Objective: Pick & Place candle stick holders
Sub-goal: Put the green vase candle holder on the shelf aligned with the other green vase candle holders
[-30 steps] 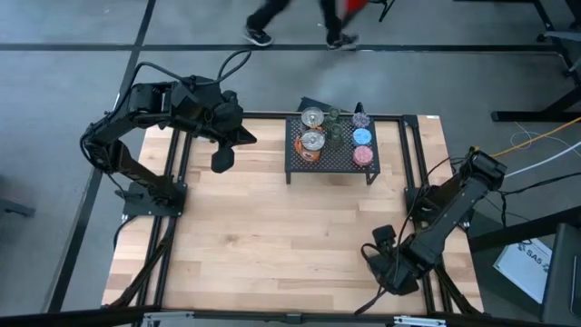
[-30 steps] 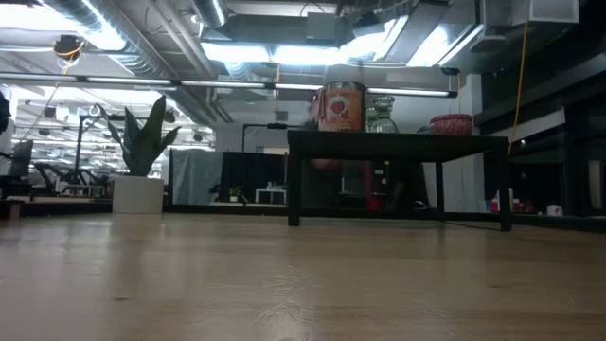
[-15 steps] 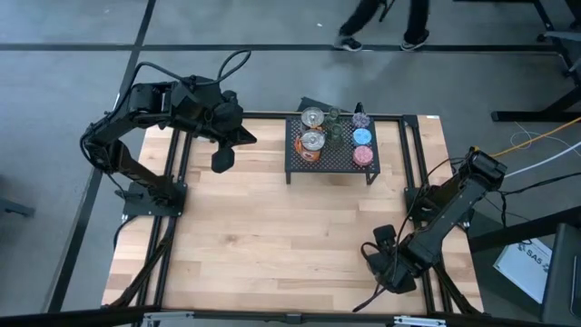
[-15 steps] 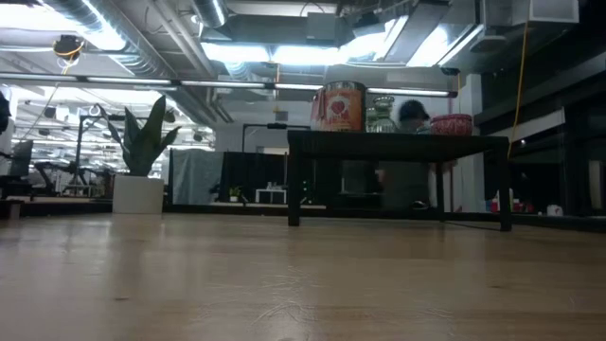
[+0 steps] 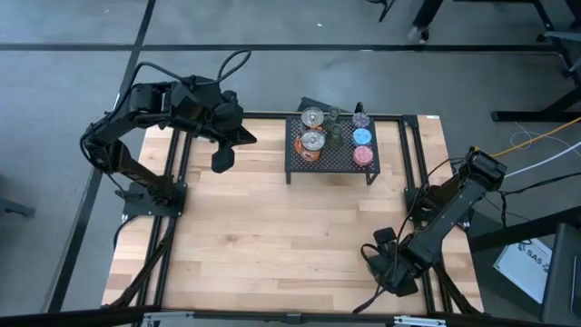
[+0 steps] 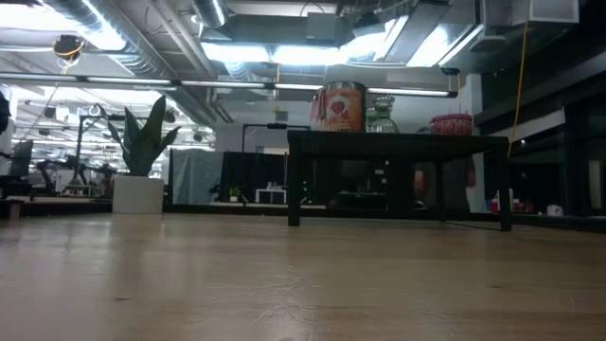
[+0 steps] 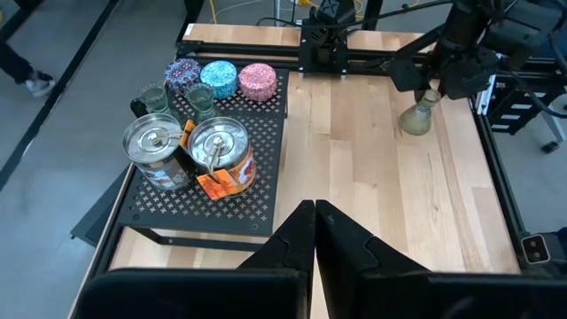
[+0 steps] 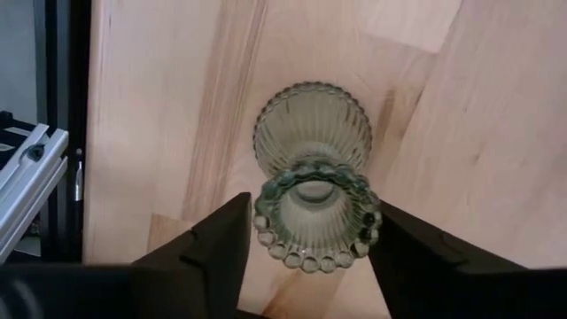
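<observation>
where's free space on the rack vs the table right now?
The black mesh rack is crowded at its back with candle stick holders; only the strip by its front edge is bare. The wooden table is free from the rack's front to the near edge, between the left gripper and the right gripper, which straddles an olive-green glass holder.

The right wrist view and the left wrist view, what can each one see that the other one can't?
Only the right wrist view shows the right pincer up close, its fingers on both sides of a green glass holder with a beaded rim.

Only the left wrist view shows the black rack with two silvery holders, plus blue, pink and speckled ones, and the shut left pincer.

Both show that green glass holder and the wooden table.
</observation>
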Controlling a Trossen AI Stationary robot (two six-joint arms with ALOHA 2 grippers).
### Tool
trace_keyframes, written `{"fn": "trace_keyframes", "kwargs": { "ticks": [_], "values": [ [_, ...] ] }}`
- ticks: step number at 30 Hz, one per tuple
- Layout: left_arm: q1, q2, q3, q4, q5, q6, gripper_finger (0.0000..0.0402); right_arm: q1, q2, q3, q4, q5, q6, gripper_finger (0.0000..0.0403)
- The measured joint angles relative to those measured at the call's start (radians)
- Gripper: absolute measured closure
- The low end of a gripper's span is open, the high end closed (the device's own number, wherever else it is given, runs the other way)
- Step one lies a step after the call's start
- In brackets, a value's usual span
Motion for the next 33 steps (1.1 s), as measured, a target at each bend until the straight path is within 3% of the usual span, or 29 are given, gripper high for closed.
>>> {"fn": "trace_keyframes", "kwargs": {
  "ticks": [8,17,26,33],
  "values": [
    [0.0,0.0,0.0,0.0,0.0,0.0,0.0399,0.0,0.0,0.001,0.001,-0.012,0.002,0.0232],
    [0.0,0.0,0.0,0.0,0.0,0.0,0.0395,-0.054,-0.031,0.039,-0.125,-0.046,0.029,0.0227],
    [0.0,0.0,0.0,0.0,-0.001,0.001,0.0399,-0.184,-0.117,0.114,-0.29,0.011,0.021,0.0231],
    [0.0,0.0,0.0,0.0,-0.003,0.028,0.0394,-0.347,-0.179,0.177,-0.351,0.075,0.018,0.023]
  ]
}}
